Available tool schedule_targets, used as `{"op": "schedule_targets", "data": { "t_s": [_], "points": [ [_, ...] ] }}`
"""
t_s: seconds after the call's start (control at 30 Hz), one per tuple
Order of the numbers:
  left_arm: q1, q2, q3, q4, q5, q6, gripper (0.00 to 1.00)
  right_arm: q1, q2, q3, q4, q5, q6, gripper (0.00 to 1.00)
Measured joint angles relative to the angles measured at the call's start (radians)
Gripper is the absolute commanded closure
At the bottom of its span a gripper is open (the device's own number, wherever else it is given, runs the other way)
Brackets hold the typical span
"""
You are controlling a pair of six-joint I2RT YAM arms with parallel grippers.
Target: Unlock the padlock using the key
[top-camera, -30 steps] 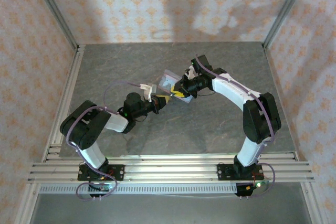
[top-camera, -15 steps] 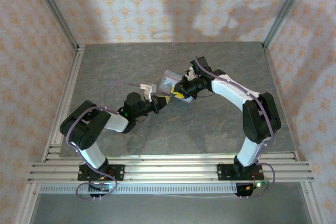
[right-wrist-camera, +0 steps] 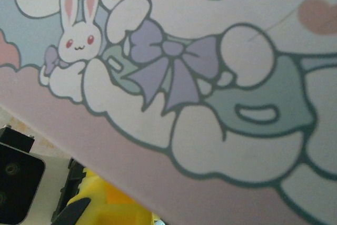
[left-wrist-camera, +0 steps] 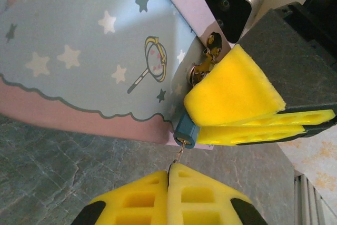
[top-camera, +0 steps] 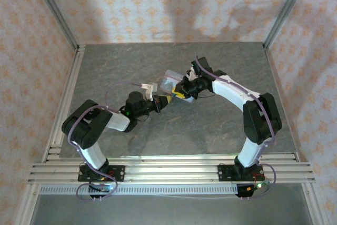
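Note:
The padlock, a tiny dark blue lock, hangs from the metal hasp of a pale blue star-printed tin. My right gripper is shut on the padlock, whose keyhole end sticks out from between the yellow pads. My left gripper is shut on the thin metal key, whose tip sits in the keyhole. From above, the left gripper and right gripper meet tip to tip at the tin's near edge, and the padlock is too small to make out there.
The tin is tilted up off the grey stone-patterned table, and its cartoon lid lies close before the right wrist camera. Aluminium rails run along the near edge and patterned walls enclose the table.
Almost nothing differs: the left arm has shifted very slightly, and both grippers keep their holds at the tin's edge.

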Motion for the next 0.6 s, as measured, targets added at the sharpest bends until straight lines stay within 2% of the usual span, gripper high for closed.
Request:
{"op": "schedule_targets", "data": {
  "t_s": [0.27,0.6],
  "points": [
    [-0.004,0.016,0.022,-0.029,0.002,-0.045,1.00,0.009,0.000,0.000,0.001,0.041,-0.020,1.00],
    [-0.004,-0.013,0.050,-0.145,0.000,-0.045,1.00,0.019,-0.001,-0.013,0.019,0.073,-0.042,1.00]
  ]
}}
